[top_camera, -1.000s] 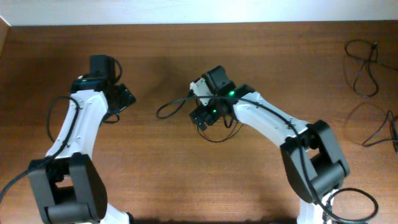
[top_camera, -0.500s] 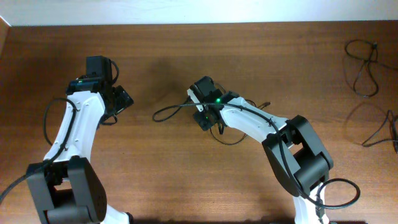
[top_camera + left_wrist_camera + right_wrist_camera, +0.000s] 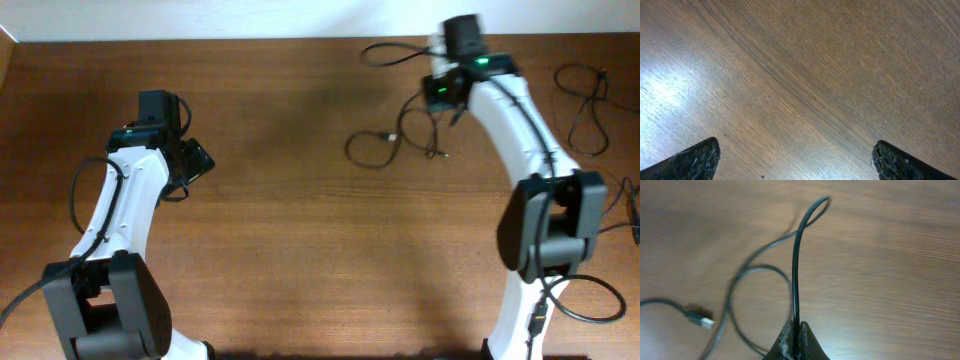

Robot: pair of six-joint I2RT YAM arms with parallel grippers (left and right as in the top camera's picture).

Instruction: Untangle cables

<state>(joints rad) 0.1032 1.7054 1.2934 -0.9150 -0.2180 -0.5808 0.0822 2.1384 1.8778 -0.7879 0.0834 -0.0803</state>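
Observation:
My right gripper (image 3: 796,330) is shut on a thin black cable (image 3: 795,255), which rises straight out from between the fingertips and bends into a small loop at the top. More of it curves across the wood to the left and ends in a small plug (image 3: 702,321). From above, the right gripper (image 3: 441,92) is toward the back right of the table, with the cable (image 3: 372,155) trailing in loops to its left. At the left, my left gripper (image 3: 196,158) is open over bare wood, with its two fingertips (image 3: 696,159) wide apart and nothing between them (image 3: 797,161).
Two more black cables lie near the right edge, one looped at the back (image 3: 585,100) and one further forward (image 3: 612,208). The white wall edge (image 3: 300,20) runs along the far side of the table.
My right gripper has shut on the cable and swung from the table's middle toward the back right, dragging the cable along. The left arm has barely moved.

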